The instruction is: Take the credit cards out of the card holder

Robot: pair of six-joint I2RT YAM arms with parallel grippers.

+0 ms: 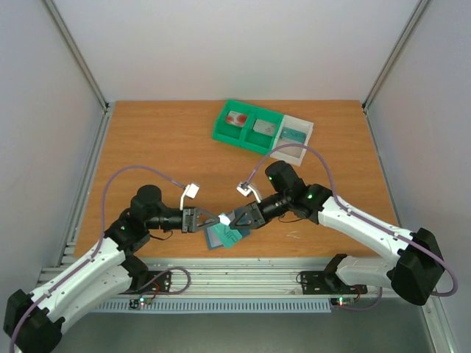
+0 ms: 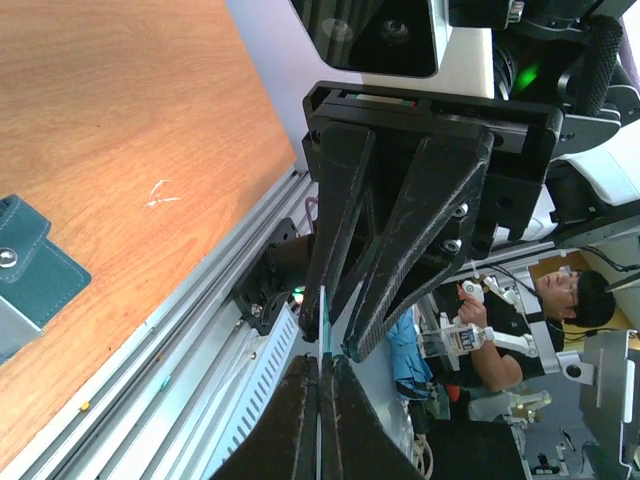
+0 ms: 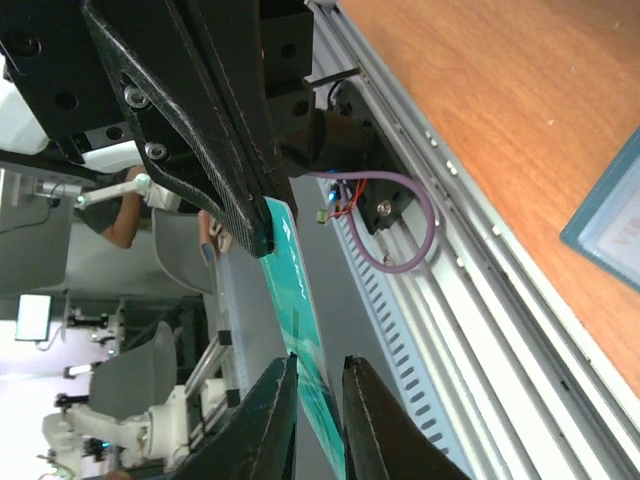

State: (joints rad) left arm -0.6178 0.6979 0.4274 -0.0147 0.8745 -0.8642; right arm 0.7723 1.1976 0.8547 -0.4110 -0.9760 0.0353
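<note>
**Item:** teal credit card (image 3: 300,290), held in the air between both grippers, well above the card holder (image 1: 219,240). The holder lies flat on the table (image 1: 147,140) near its front edge.

**Left gripper** (image 2: 320,400): fingers together, clamped on one end of the card.

**Right gripper** (image 3: 320,380): jaws a little apart around the other end, seemingly not pinching.

**Step in hand, by judgement:** hand-over of the card from right to left.

**Handling note:** the left pinch should be firm and square on the thin card. The right should spread fully, then back straight off along the card's plane so nothing twists it.

**Elsewhere:** tray (image 1: 221,134) at the far side, well apart. One card lies in each compartment:
- white-and-red card (image 1: 237,119)
- grey card (image 1: 263,126)
- second teal card (image 1: 293,134)
</note>
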